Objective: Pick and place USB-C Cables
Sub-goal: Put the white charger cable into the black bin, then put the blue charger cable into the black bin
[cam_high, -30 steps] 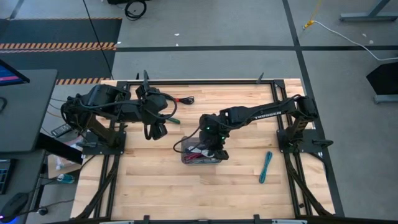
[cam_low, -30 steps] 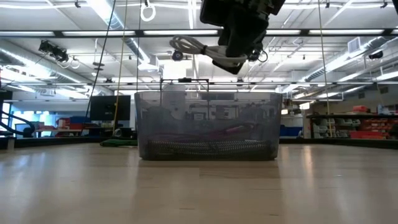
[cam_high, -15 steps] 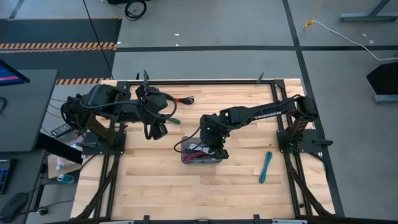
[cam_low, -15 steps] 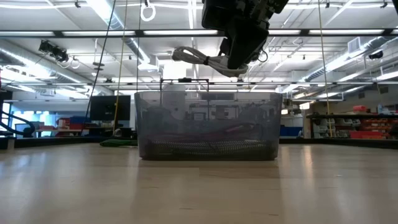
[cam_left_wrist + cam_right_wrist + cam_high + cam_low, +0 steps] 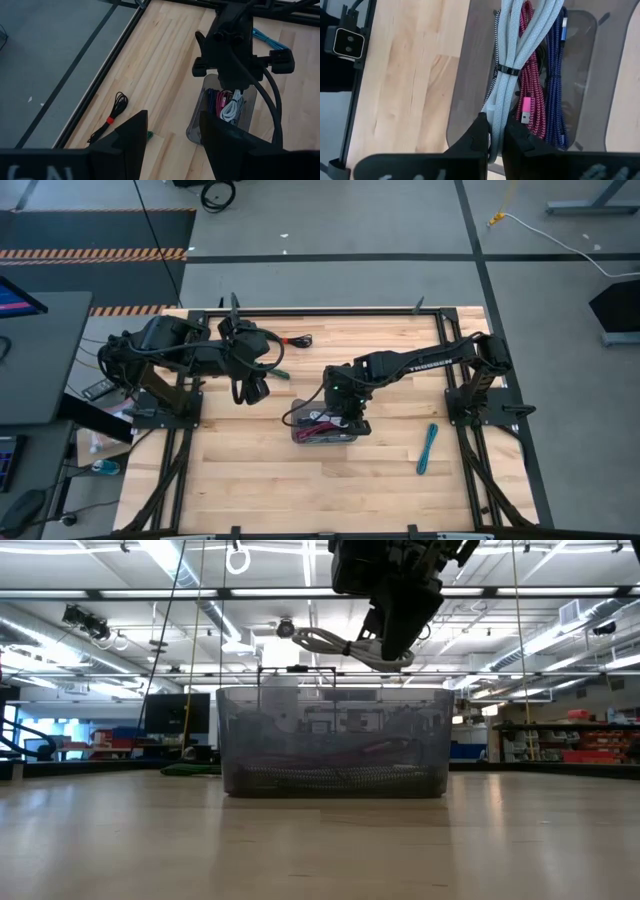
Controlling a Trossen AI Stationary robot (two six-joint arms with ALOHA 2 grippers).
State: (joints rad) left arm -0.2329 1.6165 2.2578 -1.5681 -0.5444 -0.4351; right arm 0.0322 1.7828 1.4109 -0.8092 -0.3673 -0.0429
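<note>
The right gripper (image 5: 492, 131) hangs above the translucent grey tray (image 5: 299, 438) near the middle of the tabletop (image 5: 300, 480), its fingers pinched narrow on a bundled white cable (image 5: 507, 75). In the low view the white cable (image 5: 335, 643) droops from the gripper just over the tray's upper rim (image 5: 330, 692), not touching it. The right wrist view shows the bundle tied by a thin black band and running lengthwise over the tray's open top.

Inside the tray, under the held bundle, lie a maroon cable (image 5: 529, 107) with a pink plug end and a purple cable (image 5: 555, 95) beside it; a black-and-white braided cord shows at the white bundle's other side. The left wrist view also looks into the tray (image 5: 197, 117) and shows white and maroon coils within it.

The left gripper (image 5: 170, 132) waits over the far left part of the tabletop, fingers standing wide with nothing between them. Near it, by the far edge of the tabletop, lies a black-red cable (image 5: 111, 118), and a green cable (image 5: 149, 134) peeks out just beside the left gripper's finger. A teal cable (image 5: 427, 448) lies alone on the tabletop to the right of the tray, well apart from it.
</note>
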